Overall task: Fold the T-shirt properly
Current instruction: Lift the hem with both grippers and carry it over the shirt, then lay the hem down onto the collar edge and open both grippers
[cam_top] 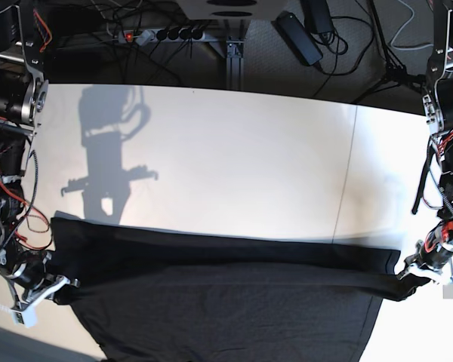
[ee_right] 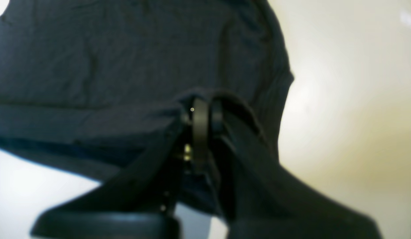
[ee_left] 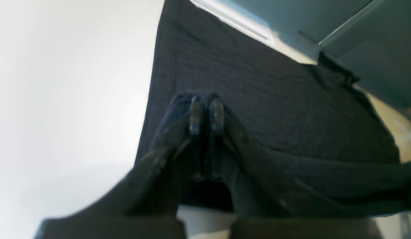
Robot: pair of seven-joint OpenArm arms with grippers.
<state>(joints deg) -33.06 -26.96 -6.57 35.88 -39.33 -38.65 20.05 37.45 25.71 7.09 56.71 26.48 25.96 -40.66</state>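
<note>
1. The T-shirt [cam_top: 226, 302] lies across the near half of the white tabletop [cam_top: 234, 166], black face up; we see no print from any view. Its near part runs off the bottom of the base view.

2. Left gripper [ee_left: 207, 116]: closed on a bunched fold of the T-shirt, fabric wrapped over both fingertips. In the base view it sits at the cloth's right-hand end [cam_top: 423, 273].

3. Right gripper [ee_right: 205, 116]: also closed on the T-shirt, with dark fabric draped around the fingers. In the base view it holds the left-hand end [cam_top: 49, 290].

4. Why held this way, in our judgement: the two pinches sit at opposite ends of one edge, well apart, so the span between them is pulled taut. A straight ridge runs from gripper to gripper in the base view, and a second layer lies as a band behind it. That reads as a fold in progress, the gripped edge being carried over the body of the cloth.

5. Orientation: the long axis of the visible cloth runs left to right across the tabletop, parallel to its far edge. We cannot tell which end is collar and which is hem; the wrist views are blurred.

6. Risk noted: uneven pull from either arm would skew the fold line.
</note>
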